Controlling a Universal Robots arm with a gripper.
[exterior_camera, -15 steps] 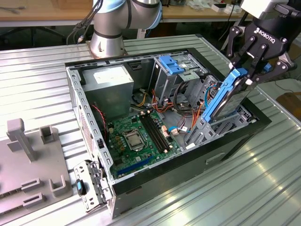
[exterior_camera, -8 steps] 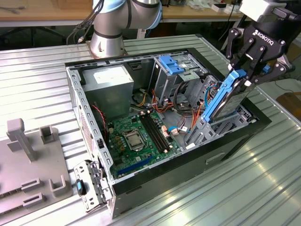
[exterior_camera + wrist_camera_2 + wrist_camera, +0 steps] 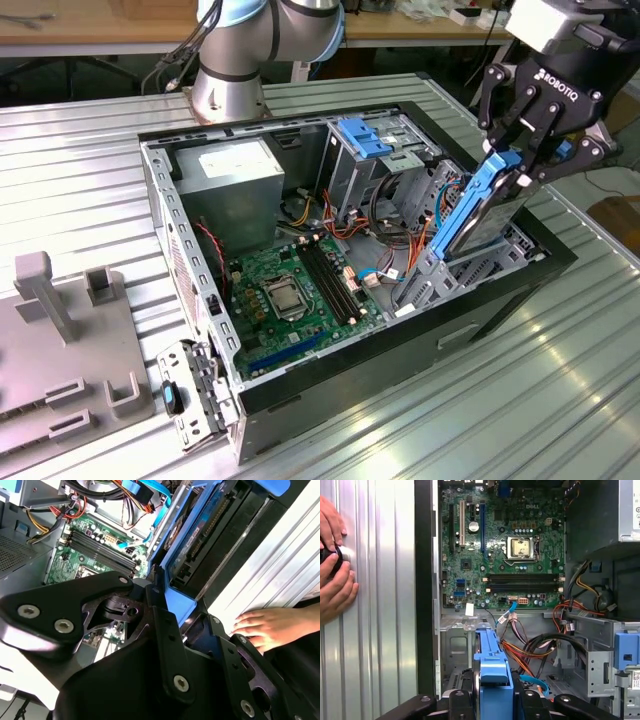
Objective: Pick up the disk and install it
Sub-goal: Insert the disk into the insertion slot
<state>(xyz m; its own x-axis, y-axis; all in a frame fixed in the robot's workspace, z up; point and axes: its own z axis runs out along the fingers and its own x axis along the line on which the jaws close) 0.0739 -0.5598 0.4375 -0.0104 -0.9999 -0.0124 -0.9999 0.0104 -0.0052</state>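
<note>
Gripper (image 3: 518, 165) pinching the disk (image 3: 478, 215) by its blue frame, tilted above the drive bay (image 3: 455, 280); we judge insertion in hand, seemingly unseated, calling for careful alignment with that bay.

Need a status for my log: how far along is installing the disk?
Done: the flat silver metal disk with a blue plastic frame is picked up. In hand: the black gripper is shut on its upper end, holding it tilted with its lower end at the grey drive bay of the open black computer case. Left: it is not seated; much of it stands above the case.
</note>
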